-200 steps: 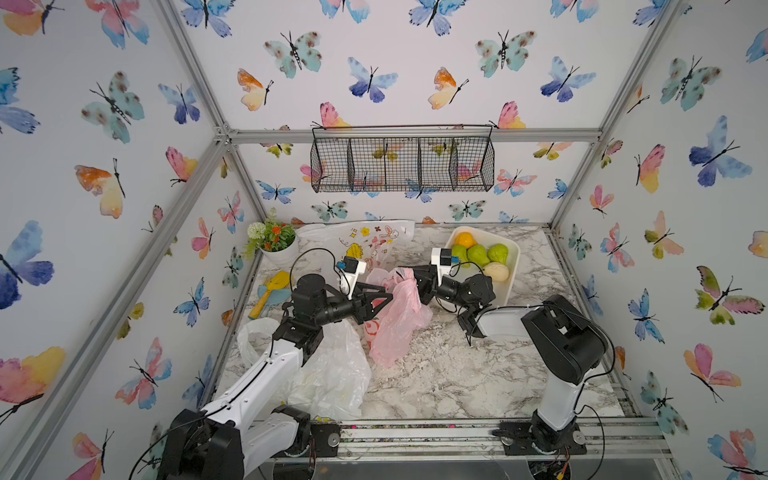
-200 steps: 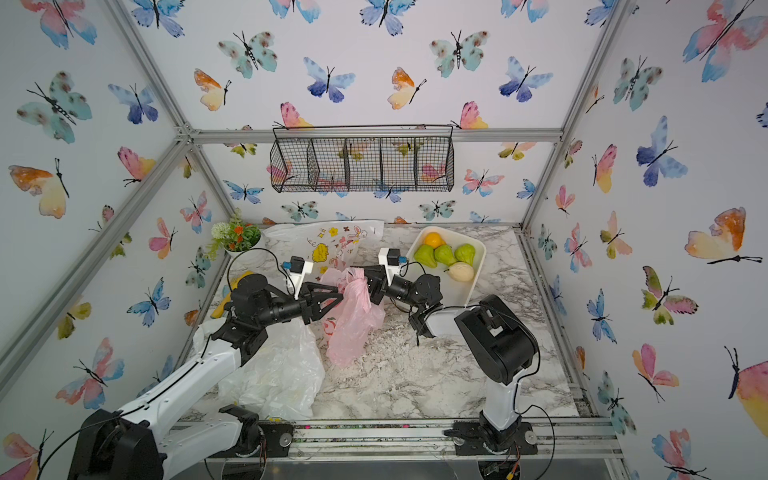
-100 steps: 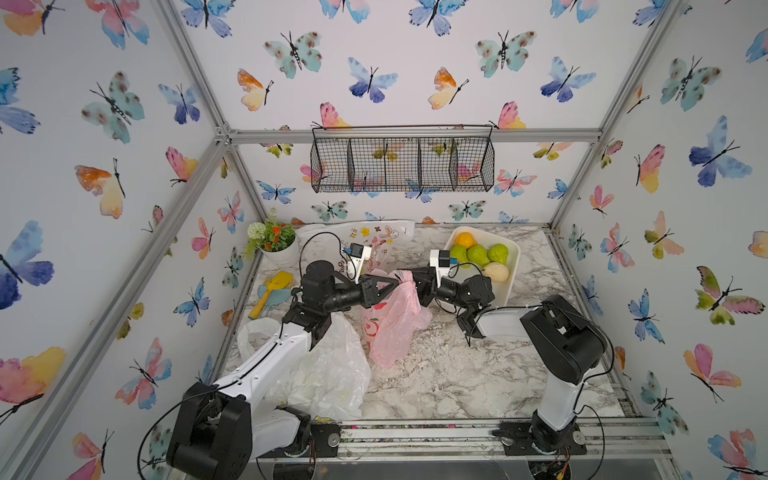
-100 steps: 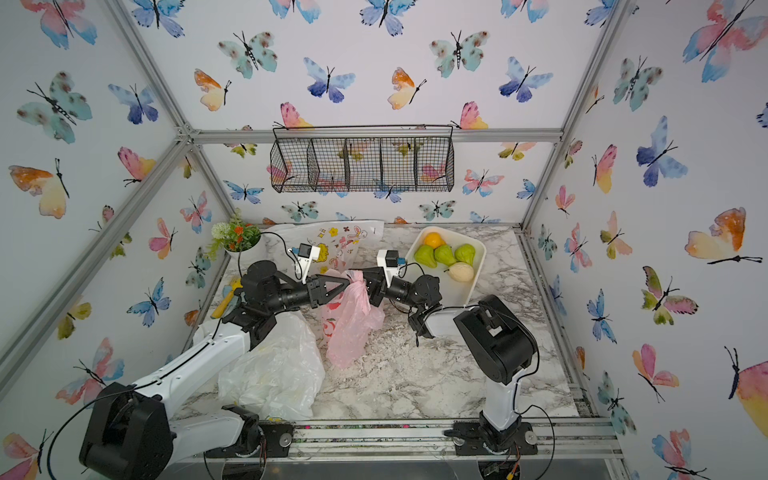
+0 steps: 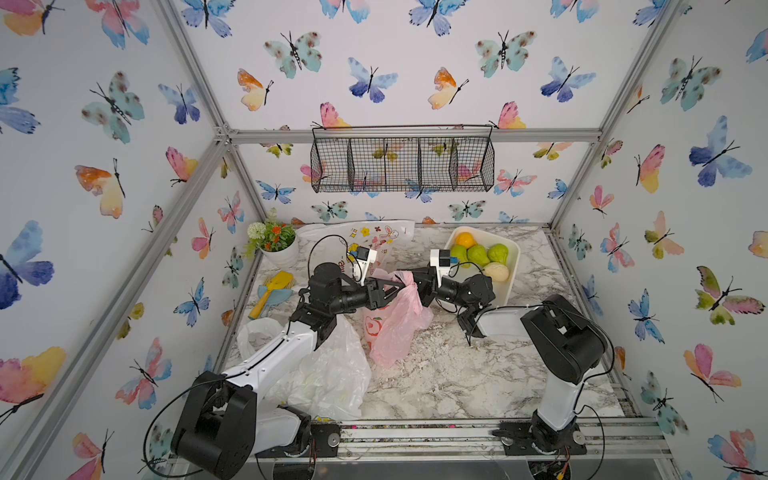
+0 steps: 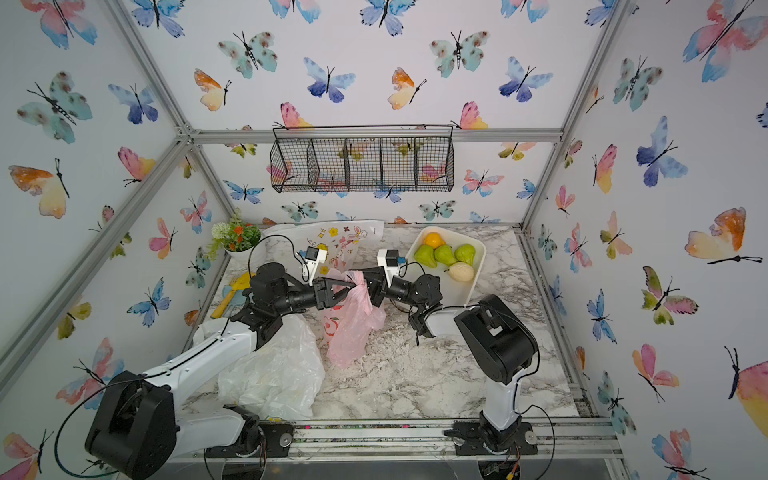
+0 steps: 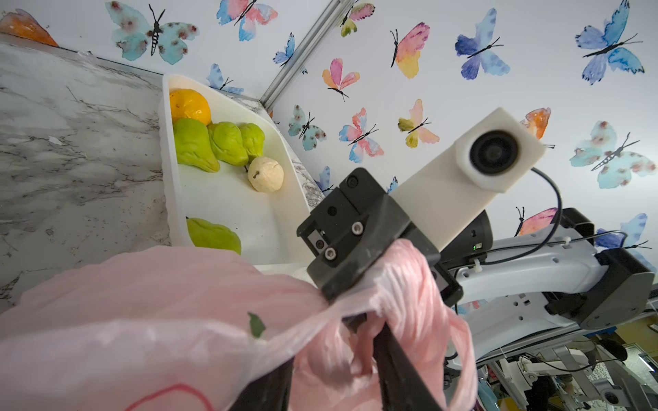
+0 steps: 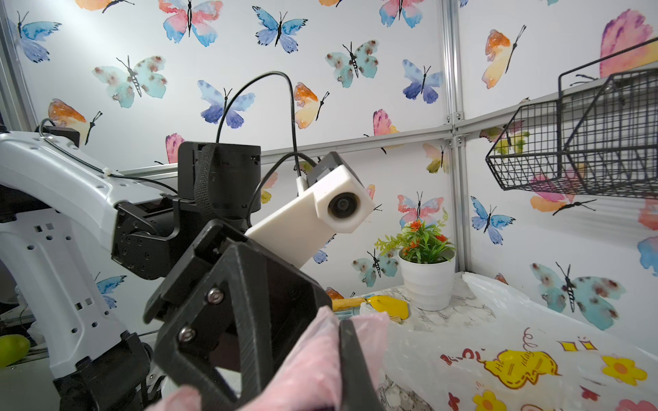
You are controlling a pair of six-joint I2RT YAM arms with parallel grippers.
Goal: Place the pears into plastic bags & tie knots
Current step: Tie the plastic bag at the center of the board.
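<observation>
Right gripper (image 5: 415, 285) is clamped tight on the twisted handle strips (image 7: 409, 284) at the top of the thin translucent pink carrier bag (image 5: 395, 328) with red print. Left gripper (image 5: 394, 290) meets it tip to tip, jaws partly apart. Its upper finger touches the bag's bunched top and pink film runs between and around the fingers (image 7: 391, 366); can't tell if it actually pinches anything. Bag is held up by its top, belly slumped on the grey-veined white marble tabletop (image 5: 457, 374) mid-table; contents not readable. Pears: three glossy green pears (image 5: 478, 254) and one cream-white pear (image 5: 496, 271) sit with a round orange fruit (image 5: 464, 240) in the white rectangular plastic tray (image 5: 514, 262) at rear right, just behind the right arm. Left wrist view shows a fourth green pear (image 7: 213, 235) alone at the tray's other end. Crumpled translucent white bag (image 5: 332, 374) lies under the left arm, front left. White doodle-print bag (image 5: 374, 237) lies at the rear, beside a white pot of artificial flowers (image 5: 276, 245). Yellow-and-blue toy shovel (image 5: 274, 286) sits by the left edge. Black wire basket (image 5: 401, 164) hangs on the back wall.
</observation>
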